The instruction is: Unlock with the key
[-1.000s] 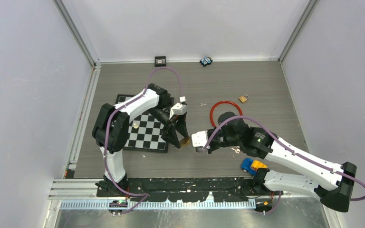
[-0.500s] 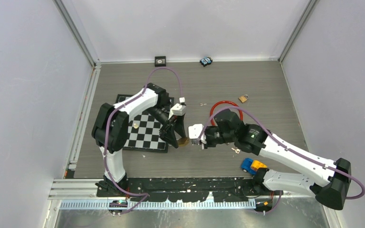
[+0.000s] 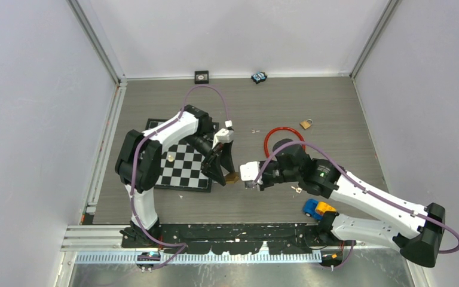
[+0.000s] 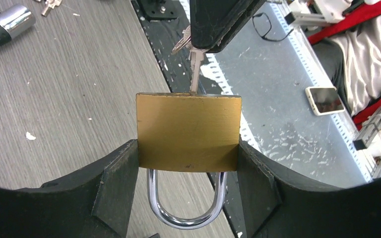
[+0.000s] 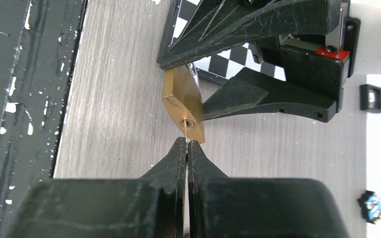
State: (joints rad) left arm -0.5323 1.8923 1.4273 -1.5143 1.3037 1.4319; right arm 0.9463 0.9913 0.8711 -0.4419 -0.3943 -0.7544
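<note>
A brass padlock (image 4: 188,131) with a chrome shackle (image 4: 186,213) is clamped by its sides between the black fingers of my left gripper (image 4: 188,153), held well above the table. Its keyhole faces my right gripper (image 5: 187,144). That gripper is shut on a small silver key (image 5: 185,133), with most of the key hidden between the fingers. The key blade (image 4: 195,64) reaches the keyhole face of the padlock (image 5: 181,104); how deep it sits I cannot tell. From above, the padlock (image 3: 232,177) lies between the left gripper (image 3: 224,173) and the right gripper (image 3: 245,178).
A chessboard (image 3: 182,164) lies under the left arm. A red cable loop (image 3: 284,140), a second small padlock (image 3: 305,124), loose keys (image 3: 297,189) and a blue-yellow toy car (image 3: 318,208) sit around the right arm. Two small objects (image 3: 201,75) (image 3: 259,77) rest at the far wall.
My right gripper kept the key at the padlock, shifting only slightly. The left gripper and padlock have barely moved.
</note>
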